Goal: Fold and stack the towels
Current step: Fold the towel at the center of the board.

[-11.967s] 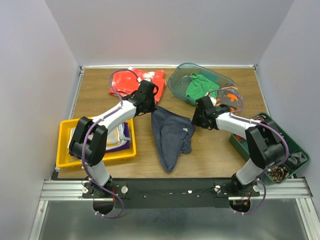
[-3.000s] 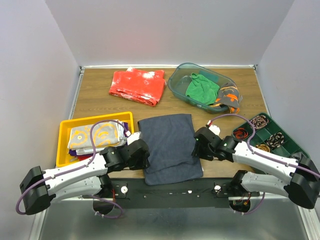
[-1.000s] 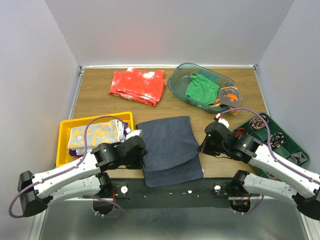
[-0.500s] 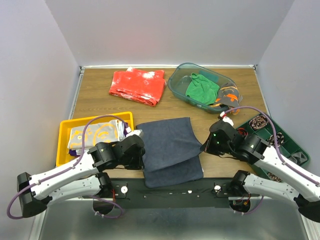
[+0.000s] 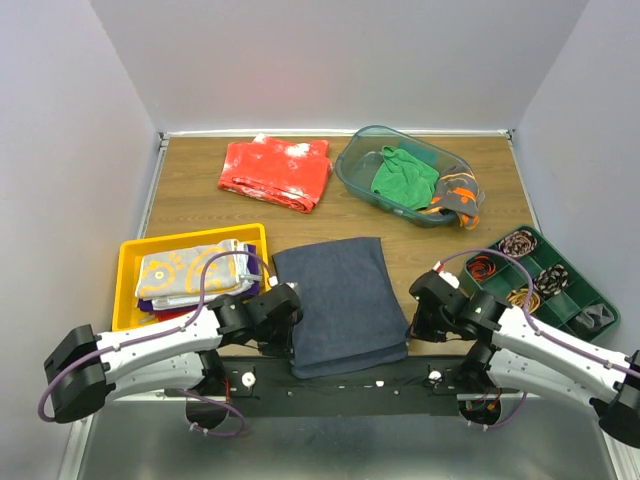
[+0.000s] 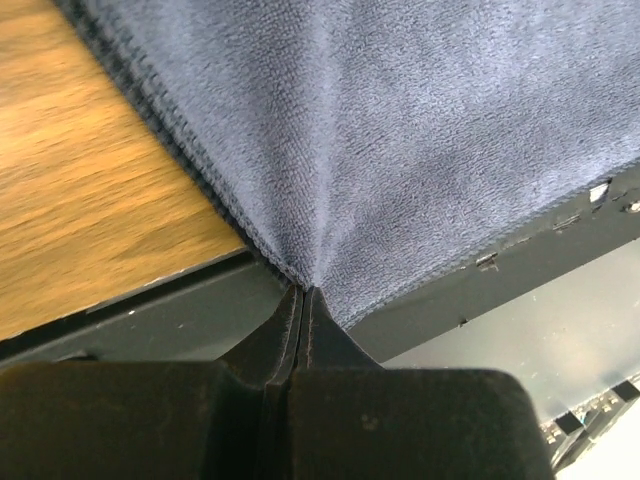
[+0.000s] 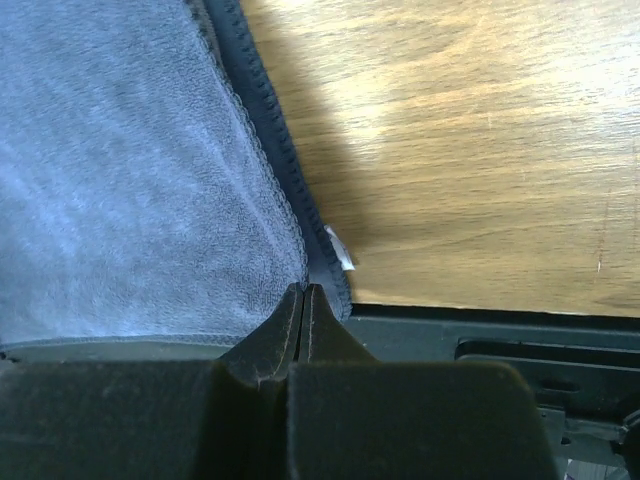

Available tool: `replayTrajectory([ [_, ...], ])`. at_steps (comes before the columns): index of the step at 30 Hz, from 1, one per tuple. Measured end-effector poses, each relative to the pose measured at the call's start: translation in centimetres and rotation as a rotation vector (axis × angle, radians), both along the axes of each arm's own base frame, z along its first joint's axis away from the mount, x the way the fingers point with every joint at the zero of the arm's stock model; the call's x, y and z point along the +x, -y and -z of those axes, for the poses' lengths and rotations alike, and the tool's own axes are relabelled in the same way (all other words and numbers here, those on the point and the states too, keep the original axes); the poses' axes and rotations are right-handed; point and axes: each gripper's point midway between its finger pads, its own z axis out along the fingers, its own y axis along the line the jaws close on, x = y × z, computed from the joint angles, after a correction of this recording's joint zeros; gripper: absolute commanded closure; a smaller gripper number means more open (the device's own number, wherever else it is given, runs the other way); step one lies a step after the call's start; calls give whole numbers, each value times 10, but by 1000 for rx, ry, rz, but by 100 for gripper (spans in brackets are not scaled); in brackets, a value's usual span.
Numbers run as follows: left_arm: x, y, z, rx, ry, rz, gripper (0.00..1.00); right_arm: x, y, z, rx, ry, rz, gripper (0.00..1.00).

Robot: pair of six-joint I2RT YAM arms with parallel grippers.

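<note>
A dark navy towel (image 5: 340, 300) lies folded in a rectangle at the table's near edge, between my two arms. My left gripper (image 5: 294, 338) is shut on its near left corner; in the left wrist view the navy towel (image 6: 400, 130) bunches into the closed left gripper (image 6: 303, 290). My right gripper (image 5: 408, 335) is shut on the near right corner; in the right wrist view the navy towel's (image 7: 120, 180) upper layer runs into the closed right gripper (image 7: 303, 290). A grey-and-yellow towel (image 5: 185, 272) tops the stack in the yellow tray (image 5: 128, 290).
A clear bin (image 5: 355, 170) at the back right holds a green towel (image 5: 402, 172) and a dark grey towel with orange markings (image 5: 455, 195). A red speckled cloth (image 5: 277, 172) lies at the back. A green organiser tray (image 5: 590, 300) with cables sits on the right.
Both grippers have drawn the navy towel's upper layer toward the near edge. It now covers more of the lower layer, which still shows as a strip at the front.
</note>
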Motion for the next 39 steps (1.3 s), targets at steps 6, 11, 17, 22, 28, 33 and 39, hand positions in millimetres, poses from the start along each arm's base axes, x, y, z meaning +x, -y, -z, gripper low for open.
replayTrajectory([
  [6,0,4,-4,-2,-2,30,100,6,-3,-15,-3,16,10,99],
  [11,5,13,-37,-65,46,51,100,26,-17,-71,75,129,18,99],
  [17,2,7,-55,-83,62,54,100,28,-15,-87,86,158,14,99],
  [22,0,1,-63,-76,65,50,100,24,-10,-86,73,148,13,99],
  [28,0,-1,-64,-75,67,48,100,22,-8,-89,86,158,13,99],
  [33,0,2,-51,-74,54,46,100,15,-3,-69,75,130,13,99],
  [39,-7,5,-16,-49,-3,55,100,-5,8,-23,54,43,27,99],
])
